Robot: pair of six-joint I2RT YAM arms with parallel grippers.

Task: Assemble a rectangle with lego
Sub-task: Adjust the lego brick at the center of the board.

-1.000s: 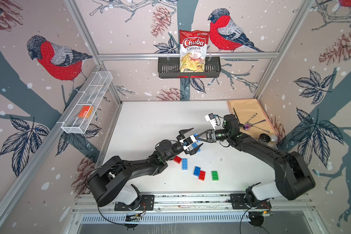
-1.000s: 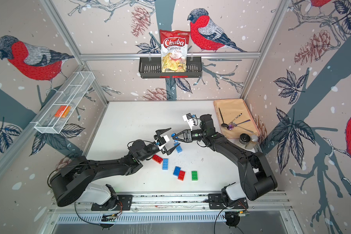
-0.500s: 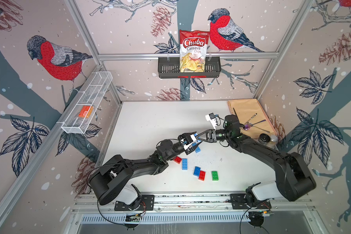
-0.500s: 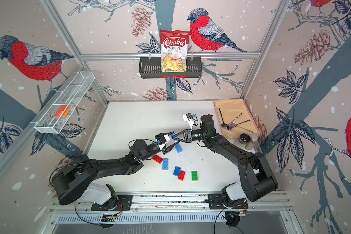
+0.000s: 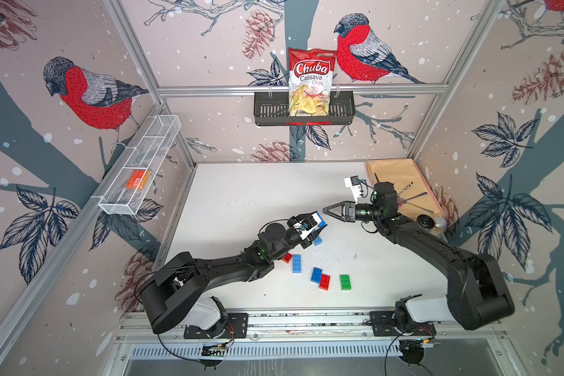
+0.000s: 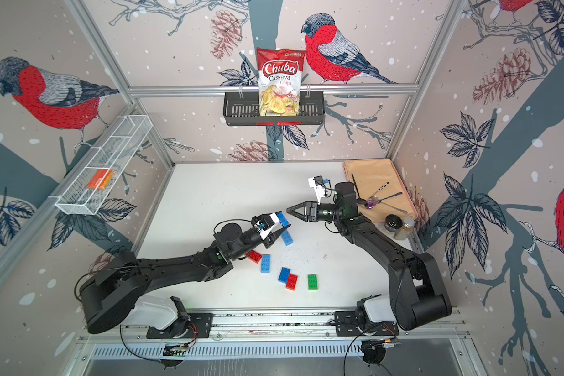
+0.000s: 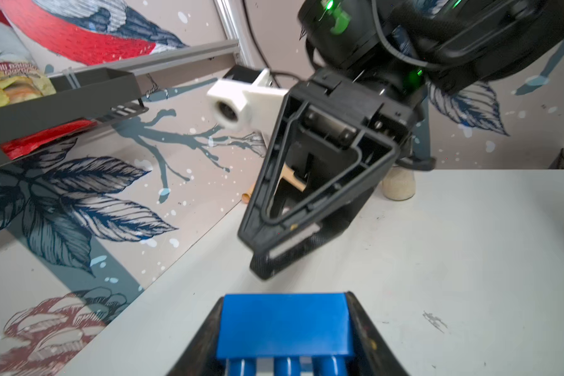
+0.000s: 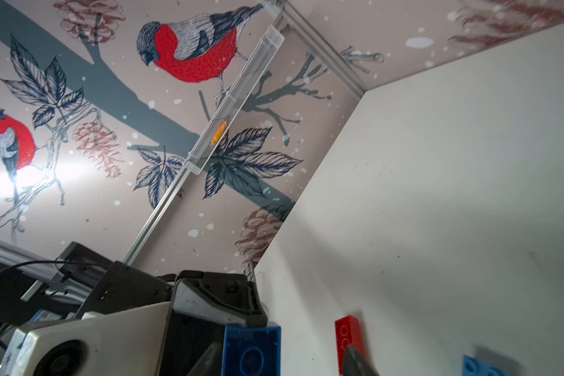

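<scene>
Nearest me on the white table (image 5: 241, 201) lies a loose row: a green brick (image 5: 345, 282), apart from a red brick (image 5: 324, 282) that sits against a mid-blue brick (image 5: 316, 275). A little further in, a long light blue brick (image 5: 296, 263) lies beside a second red brick (image 5: 287, 258), which is half tucked under the left arm. Beyond those, a small light blue brick (image 5: 317, 241) rests on the table just under the left gripper (image 5: 318, 224). That pincer is clamped on a dark blue brick (image 5: 320, 220), held up off the table. Facing it, just clear of that brick, the right gripper (image 5: 325, 211) has its fingers partly spread and grips nothing. Further back, a tan board (image 5: 391, 169) fills the right corner. On the far wall, a chips bag (image 5: 310, 81) stands in a black basket (image 5: 267, 107).
</scene>
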